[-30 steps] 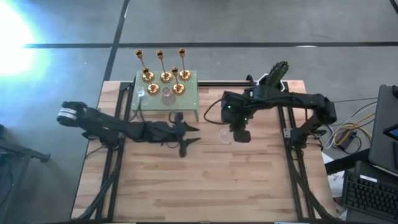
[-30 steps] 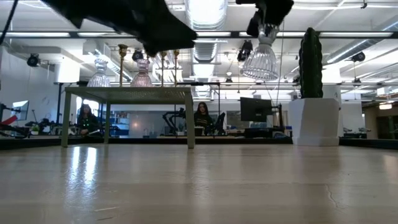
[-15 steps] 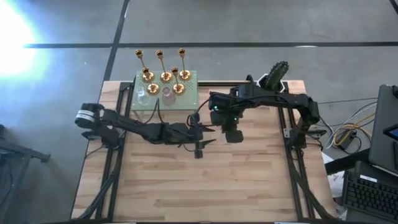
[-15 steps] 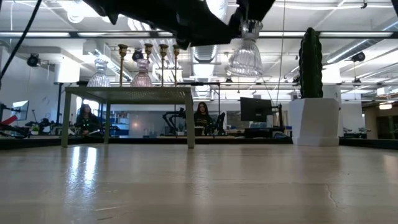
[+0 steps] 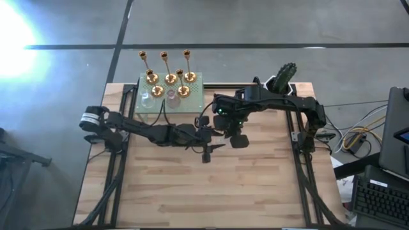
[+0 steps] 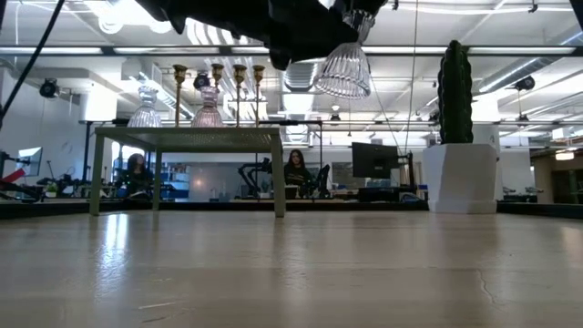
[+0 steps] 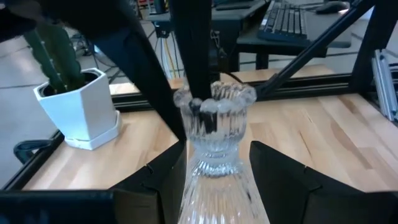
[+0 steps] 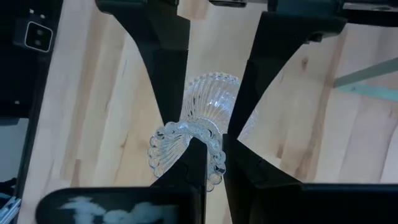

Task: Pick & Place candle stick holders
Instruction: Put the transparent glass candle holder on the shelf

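Since a second ago the left gripper (image 5: 214, 135) has swung in from the desk's left side to bracket, jaws open, the clear glass holder (image 7: 214, 134) hanging mid-desk, pinched at its rim by the right gripper (image 8: 208, 165). Behind stand the green stand (image 5: 195, 96) of gold candlesticks (image 5: 167, 71) and the cactus pot (image 5: 284, 78); the front half lies free.

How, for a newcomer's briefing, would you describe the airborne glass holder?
Above the wooden table's middle, the shut right gripper holds a clear ribbed glass holder by its rim, between the fingers of the open left gripper. Every other holder sits on the green stand.
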### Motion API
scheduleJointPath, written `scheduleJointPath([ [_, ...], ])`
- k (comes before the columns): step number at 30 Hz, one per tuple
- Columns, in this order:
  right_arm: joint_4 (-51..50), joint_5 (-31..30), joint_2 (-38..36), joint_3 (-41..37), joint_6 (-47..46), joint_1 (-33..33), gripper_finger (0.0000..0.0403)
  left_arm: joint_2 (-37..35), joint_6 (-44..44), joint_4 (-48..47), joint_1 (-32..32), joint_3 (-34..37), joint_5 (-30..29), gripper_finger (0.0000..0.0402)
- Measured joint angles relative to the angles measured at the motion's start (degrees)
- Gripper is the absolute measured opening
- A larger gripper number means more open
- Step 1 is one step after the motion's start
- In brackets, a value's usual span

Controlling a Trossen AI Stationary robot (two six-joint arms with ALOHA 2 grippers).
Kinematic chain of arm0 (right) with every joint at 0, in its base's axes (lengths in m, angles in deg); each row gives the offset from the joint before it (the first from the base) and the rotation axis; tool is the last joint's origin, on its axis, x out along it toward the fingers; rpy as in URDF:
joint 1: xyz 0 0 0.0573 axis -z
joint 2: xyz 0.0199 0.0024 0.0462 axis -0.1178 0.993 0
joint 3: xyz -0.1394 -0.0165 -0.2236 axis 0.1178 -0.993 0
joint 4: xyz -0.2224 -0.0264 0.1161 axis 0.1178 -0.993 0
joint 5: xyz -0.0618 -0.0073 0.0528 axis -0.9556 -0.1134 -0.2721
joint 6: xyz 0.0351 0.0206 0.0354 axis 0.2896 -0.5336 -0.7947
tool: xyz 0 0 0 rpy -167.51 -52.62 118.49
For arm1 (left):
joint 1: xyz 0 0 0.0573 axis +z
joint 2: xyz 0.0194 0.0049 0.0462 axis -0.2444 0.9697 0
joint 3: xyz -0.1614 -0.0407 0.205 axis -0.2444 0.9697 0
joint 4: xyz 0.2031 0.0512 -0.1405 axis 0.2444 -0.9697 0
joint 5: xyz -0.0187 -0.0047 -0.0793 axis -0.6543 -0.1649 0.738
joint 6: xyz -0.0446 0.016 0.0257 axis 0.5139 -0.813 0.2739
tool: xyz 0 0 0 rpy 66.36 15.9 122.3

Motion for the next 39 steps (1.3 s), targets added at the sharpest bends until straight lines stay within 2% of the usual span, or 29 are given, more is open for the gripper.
scheduleJointPath([
  [4,0.39,-0.01,0.00,0.00,0.32,0.02,0.0020,0.46,0.44,-0.02,0.33,-0.60,0.64,0.0181],
  [10,1.23,0.89,-0.04,-0.07,0.81,-0.17,0.0020,1.55,2.56,0.16,1.52,-1.56,6.31,0.0181],
  [18,1.30,0.74,-0.04,-0.07,1.11,-0.24,0.0020,1.46,3.23,-0.36,2.19,-1.80,6.52,0.0177],
  [24,1.24,0.53,-0.04,-0.09,1.49,-0.24,0.0020,1.46,3.90,-0.48,2.23,-1.80,6.52,0.0129],
  [36,1.48,0.74,-0.04,-0.09,0.70,-0.24,0.0020,1.46,3.93,-0.18,2.21,-1.86,6.65,0.0129],
  [39,1.82,0.58,-0.35,-0.09,-0.89,-0.24,0.0044,1.40,3.92,0.04,2.17,-1.86,6.18,0.0128],
])
